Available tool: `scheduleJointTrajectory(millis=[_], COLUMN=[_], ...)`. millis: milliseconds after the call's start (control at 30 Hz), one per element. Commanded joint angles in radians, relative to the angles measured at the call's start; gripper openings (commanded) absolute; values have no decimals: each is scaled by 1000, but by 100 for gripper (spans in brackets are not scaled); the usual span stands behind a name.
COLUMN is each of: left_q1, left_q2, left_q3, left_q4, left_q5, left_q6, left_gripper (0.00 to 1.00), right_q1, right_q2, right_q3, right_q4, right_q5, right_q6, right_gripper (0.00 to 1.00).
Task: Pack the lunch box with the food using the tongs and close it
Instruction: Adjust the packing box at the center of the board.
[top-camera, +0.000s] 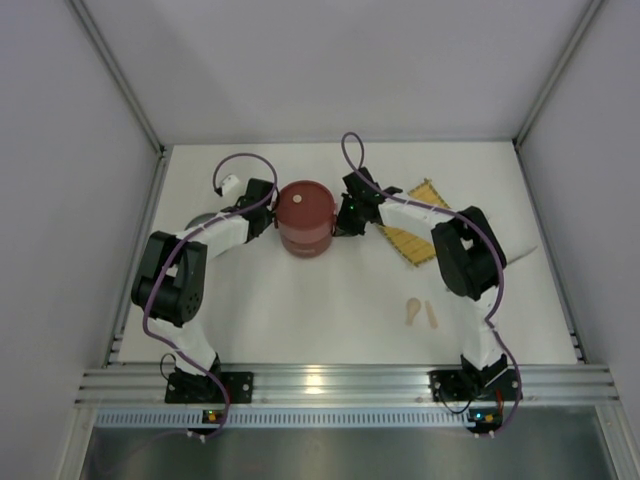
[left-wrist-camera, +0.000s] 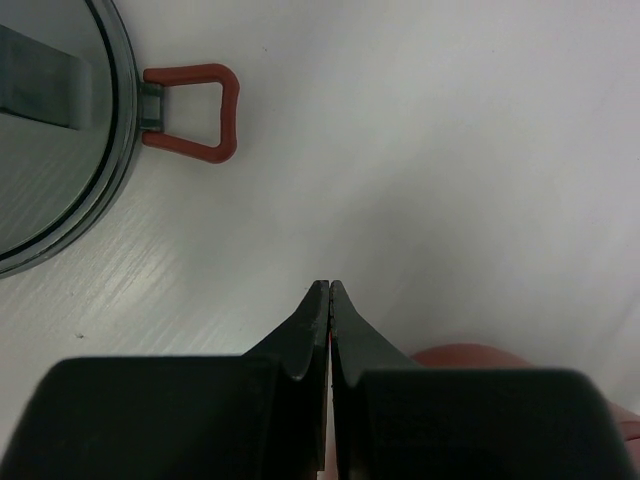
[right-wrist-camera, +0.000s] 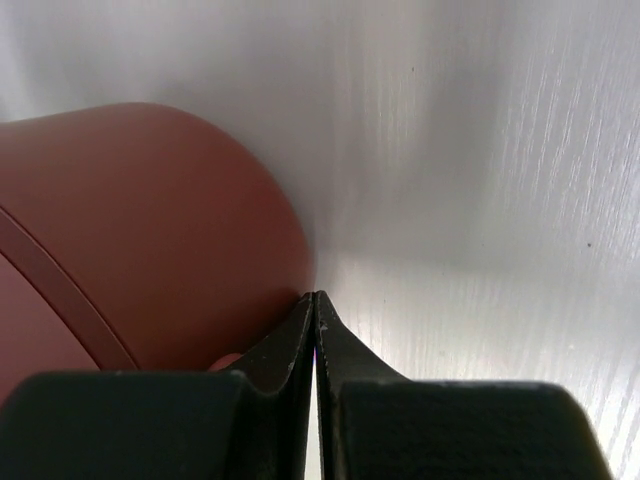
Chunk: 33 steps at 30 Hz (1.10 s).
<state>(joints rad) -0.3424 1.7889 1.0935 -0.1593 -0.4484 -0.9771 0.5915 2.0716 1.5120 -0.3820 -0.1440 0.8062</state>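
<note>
The lunch box (top-camera: 305, 218) stands as one dark-red stacked cylinder with its lid on, at the middle of the table. My left gripper (top-camera: 266, 217) sits at its left side and my right gripper (top-camera: 343, 218) at its right side. Seen from the left wrist, the left gripper (left-wrist-camera: 329, 285) is shut with nothing between its fingers, and a red edge of the lunch box (left-wrist-camera: 470, 354) shows low on the right. The right gripper (right-wrist-camera: 315, 295) is shut too, its tips against the lunch box's wall (right-wrist-camera: 150, 230). A silver-grey end of the tongs (top-camera: 523, 256) pokes out past the right arm. No food shows.
A yellow woven mat (top-camera: 414, 236) lies right of the lunch box, partly under the right arm. A beige spoon and a beige stick lie near the front. A round grey disc with a steel rim (left-wrist-camera: 112, 170) and a red loop handle (left-wrist-camera: 197, 112) lies by the left arm.
</note>
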Motion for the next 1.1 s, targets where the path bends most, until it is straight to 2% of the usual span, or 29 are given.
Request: scheduleJointTrajectory(millis=[0, 200, 367, 533, 633, 800, 967, 1067], left_q1=[-167, -167, -164, -164, -164, -164, -161, -161], left_q2=[38, 24, 1, -3, -3, -13, -16, -17], left_q3=[8, 2, -7, -12, -17, -26, -18, -12], left_q4=[27, 23, 0, -16, -20, -29, -68, -82], left_q5=[232, 228, 186, 172, 171, 146, 120, 111], left_q6=[15, 11, 17, 2, -5, -8, -11, -9], left_gripper=[0, 0, 0, 0, 0, 2, 5, 6], right_q1=[88, 82, 87, 83, 85, 85, 83, 82], right_q2=[-25, -44, -117, -188, -194, -163, -169, -171], right_q3=[50, 22, 20, 23, 43, 143, 174, 175], right_q4=[549, 569, 341, 250, 218, -39, -165, -202], right_q5=[-301, -309, -166, -71, -60, 67, 204, 228], right_q6=[97, 110, 25, -10, -18, -50, -76, -82], right_gripper=[0, 0, 0, 2, 3, 8, 13, 16])
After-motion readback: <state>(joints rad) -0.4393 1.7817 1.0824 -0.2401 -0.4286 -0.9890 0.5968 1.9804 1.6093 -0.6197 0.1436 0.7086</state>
